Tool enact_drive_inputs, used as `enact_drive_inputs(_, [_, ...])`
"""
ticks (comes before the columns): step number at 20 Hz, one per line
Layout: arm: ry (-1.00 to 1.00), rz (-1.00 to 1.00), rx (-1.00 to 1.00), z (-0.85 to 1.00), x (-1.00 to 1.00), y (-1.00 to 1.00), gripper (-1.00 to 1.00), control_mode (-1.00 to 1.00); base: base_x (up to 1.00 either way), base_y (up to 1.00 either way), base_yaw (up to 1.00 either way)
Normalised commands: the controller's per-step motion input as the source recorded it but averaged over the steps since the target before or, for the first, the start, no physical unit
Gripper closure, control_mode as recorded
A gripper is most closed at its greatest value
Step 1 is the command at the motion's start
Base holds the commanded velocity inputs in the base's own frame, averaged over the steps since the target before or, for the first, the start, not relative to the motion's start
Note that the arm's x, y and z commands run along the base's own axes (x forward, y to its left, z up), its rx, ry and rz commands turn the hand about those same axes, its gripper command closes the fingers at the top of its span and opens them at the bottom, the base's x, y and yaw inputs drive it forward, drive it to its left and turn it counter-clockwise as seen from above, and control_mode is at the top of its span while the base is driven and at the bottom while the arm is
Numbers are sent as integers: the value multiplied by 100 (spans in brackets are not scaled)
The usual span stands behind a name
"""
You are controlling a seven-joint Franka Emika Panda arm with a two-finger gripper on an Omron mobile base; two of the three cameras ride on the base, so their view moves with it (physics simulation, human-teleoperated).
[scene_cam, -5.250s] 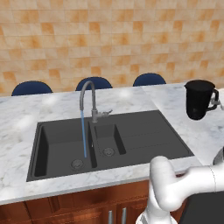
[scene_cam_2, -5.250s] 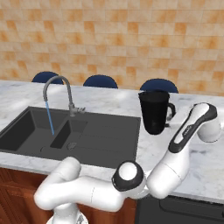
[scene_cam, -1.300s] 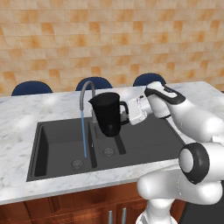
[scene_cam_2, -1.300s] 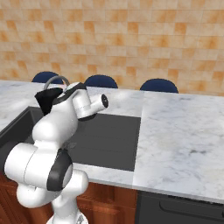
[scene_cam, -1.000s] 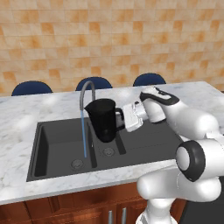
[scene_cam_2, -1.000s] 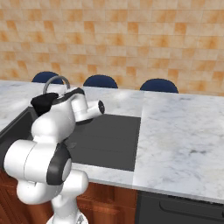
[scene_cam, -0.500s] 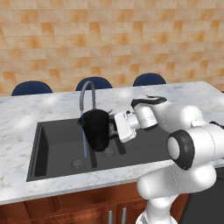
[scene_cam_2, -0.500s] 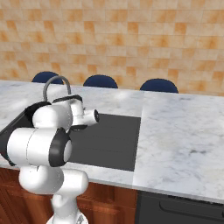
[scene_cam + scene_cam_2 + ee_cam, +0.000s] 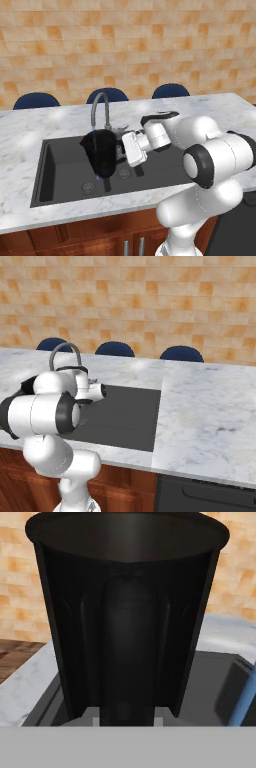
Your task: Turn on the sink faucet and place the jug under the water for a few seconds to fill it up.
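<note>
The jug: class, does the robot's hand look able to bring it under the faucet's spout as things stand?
Probably yes: the hand holds the jug over the sink, just to the side of the faucet spout, with nothing between.

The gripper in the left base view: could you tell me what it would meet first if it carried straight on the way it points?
The gripper points at the jug it already holds. Beyond the jug, probably the sink's far wall, though depth is unclear.

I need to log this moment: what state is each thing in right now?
Black tapered jug: upright, held over the sink.
Grey gooseneck faucet: running.
Thin blue water stream: falling beside the jug.
Dark grey double-basin sink: nothing resting in it.
Gripper: shut on the jug's handle.
</note>
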Motion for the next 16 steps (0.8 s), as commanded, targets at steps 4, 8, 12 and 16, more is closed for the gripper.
enact_drive_inputs(4, [12, -1, 0, -10, 0, 9, 100, -100, 0, 0, 0])
enact_drive_inputs(8, [3, -1, 0, -30, 0, 0, 100, -100, 0, 0, 0])
enact_drive_inputs(12, [0, -1, 0, -41, 0, 0, 100, -100, 0, 0, 0])
enact_drive_inputs(16, [0, -3, 0, -39, 0, 0, 100, -100, 0, 0, 0])
